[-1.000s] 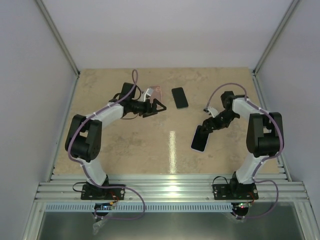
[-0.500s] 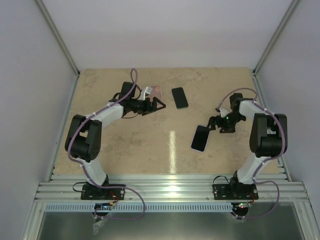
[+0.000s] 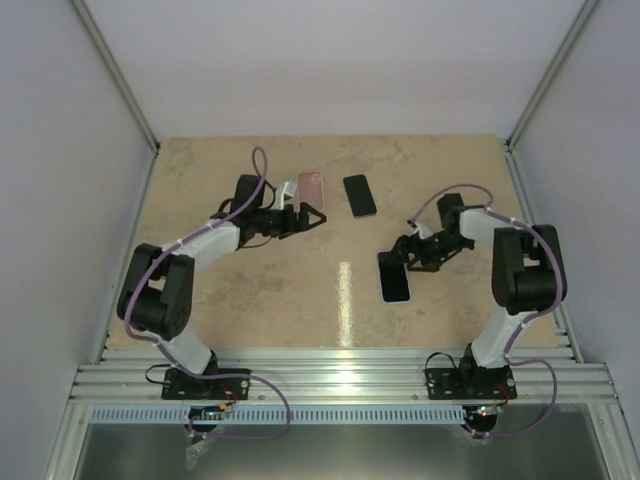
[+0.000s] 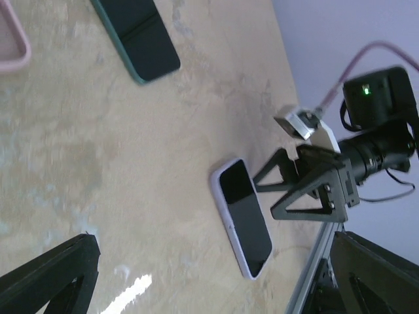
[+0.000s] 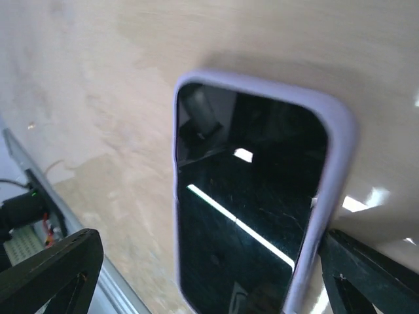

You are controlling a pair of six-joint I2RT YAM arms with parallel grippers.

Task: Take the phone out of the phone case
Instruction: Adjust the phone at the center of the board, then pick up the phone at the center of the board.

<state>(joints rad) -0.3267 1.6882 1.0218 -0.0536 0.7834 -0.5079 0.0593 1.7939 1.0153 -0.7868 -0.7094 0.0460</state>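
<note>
Our left gripper [image 3: 312,216] has its jaws spread as wide as they go, with nothing between them. In its wrist view the two fingers [image 4: 55,273] stand at the lower corners of the frame, and the table [image 4: 98,163] and, farther off, a phone in a lavender case show in the gap. Ahead of these jaws and off to one side lies an empty pink case [image 3: 311,185]. Further ahead, a dark phone [image 3: 359,195] lies flat on the table. Neither touches the fingers.

Our right gripper [image 3: 400,252] also has its jaws wide apart, and they are not closed on anything. The phone [image 5: 249,203] lies flat on the table, screen up, still seated in its lavender case [image 5: 262,85]. The gripper hangs over one end of it. In the right wrist view the near part of the phone runs into the gap between the jaws, with one finger [image 5: 49,275] well off its long side. The other finger is close to the case's opposite edge, and we cannot tell whether it touches the rim.

From the left wrist camera we see the same phone [image 4: 241,218] far ahead of the left jaws, with the right gripper's [image 4: 308,190] spread fingers just beside it.
</note>
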